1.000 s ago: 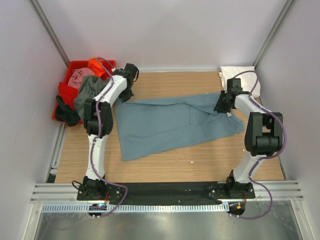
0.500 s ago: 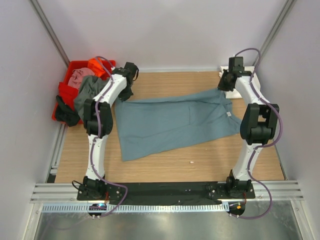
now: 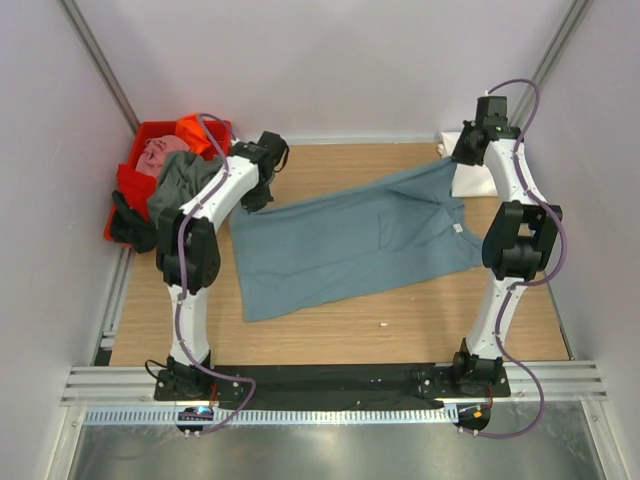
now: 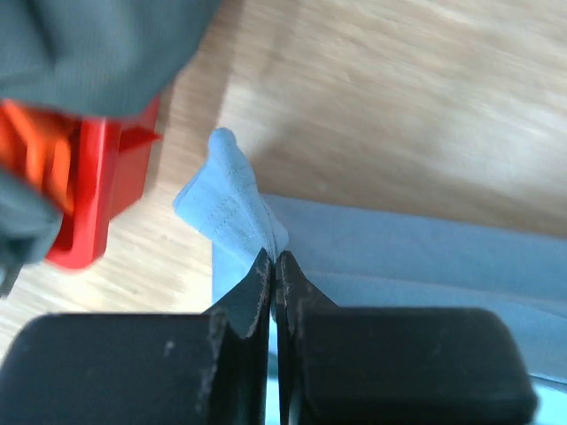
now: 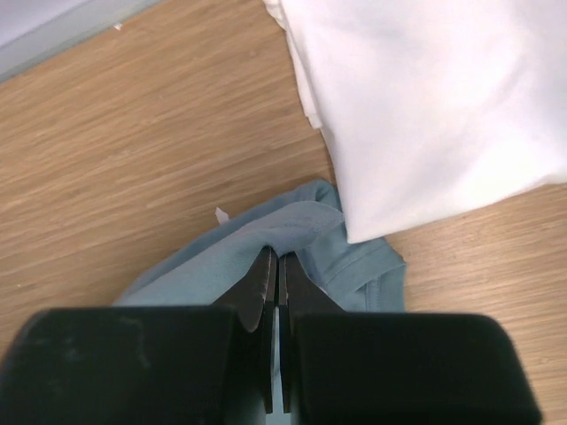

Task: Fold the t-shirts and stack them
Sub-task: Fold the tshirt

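A dusty teal-blue t-shirt (image 3: 350,240) lies spread across the middle of the wooden table. My left gripper (image 3: 262,190) is shut on its far left corner; the left wrist view shows the cloth (image 4: 232,208) pinched between the fingertips. My right gripper (image 3: 462,152) is shut on its far right edge, lifted near the back; the right wrist view shows the pinched fold (image 5: 292,226). A folded white t-shirt (image 3: 478,175) lies at the back right and also shows in the right wrist view (image 5: 425,97). Grey-green (image 3: 178,180), pink (image 3: 160,153) and orange (image 3: 194,131) shirts sit in the tub.
A red plastic tub (image 3: 130,185) stands at the back left, on the table; its corner shows in the left wrist view (image 4: 89,204). White walls close in the table on three sides. A black rail (image 3: 330,378) runs along the near edge.
My right gripper has moved toward the back right with the shirt's edge, pulling the cloth taut over by the white shirt. My left gripper has risen slightly with its corner.
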Action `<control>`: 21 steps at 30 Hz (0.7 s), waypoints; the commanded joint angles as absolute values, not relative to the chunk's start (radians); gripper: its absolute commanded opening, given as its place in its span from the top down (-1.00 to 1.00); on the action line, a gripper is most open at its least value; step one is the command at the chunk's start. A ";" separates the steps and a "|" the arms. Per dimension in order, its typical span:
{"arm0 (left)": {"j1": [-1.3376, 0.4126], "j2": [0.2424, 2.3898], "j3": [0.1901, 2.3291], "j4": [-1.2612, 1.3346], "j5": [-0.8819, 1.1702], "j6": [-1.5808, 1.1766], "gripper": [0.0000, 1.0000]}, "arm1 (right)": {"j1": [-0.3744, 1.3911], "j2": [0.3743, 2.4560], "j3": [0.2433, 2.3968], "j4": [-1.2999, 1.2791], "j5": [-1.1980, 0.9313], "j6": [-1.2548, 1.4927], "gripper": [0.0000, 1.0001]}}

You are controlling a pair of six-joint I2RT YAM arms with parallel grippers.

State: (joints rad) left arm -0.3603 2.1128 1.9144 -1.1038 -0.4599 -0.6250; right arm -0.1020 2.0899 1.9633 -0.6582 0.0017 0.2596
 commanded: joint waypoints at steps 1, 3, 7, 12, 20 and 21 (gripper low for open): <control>-0.400 2.007 1.849 -1.124 -0.544 -0.646 1.00 | -0.124 2.045 1.918 -0.618 0.012 0.239 0.98; -0.429 1.984 1.816 -1.137 -0.581 -0.660 1.00 | -0.124 2.039 1.898 -0.615 0.014 0.242 0.97; -0.471 1.947 1.760 -1.169 -0.632 -0.696 1.00 | -0.127 2.025 1.878 -0.623 0.032 0.248 0.97; -0.502 1.899 1.652 -1.149 -0.644 -0.724 1.00 | -0.141 1.976 1.792 -0.594 0.058 0.276 0.98; -0.566 1.852 1.447 -1.091 -0.583 -0.788 0.93 | -0.155 1.878 1.580 -0.528 0.089 0.307 0.98; -0.571 1.845 1.422 -1.082 -0.569 -0.792 0.70 | -0.159 1.867 1.537 -0.517 0.089 0.310 0.98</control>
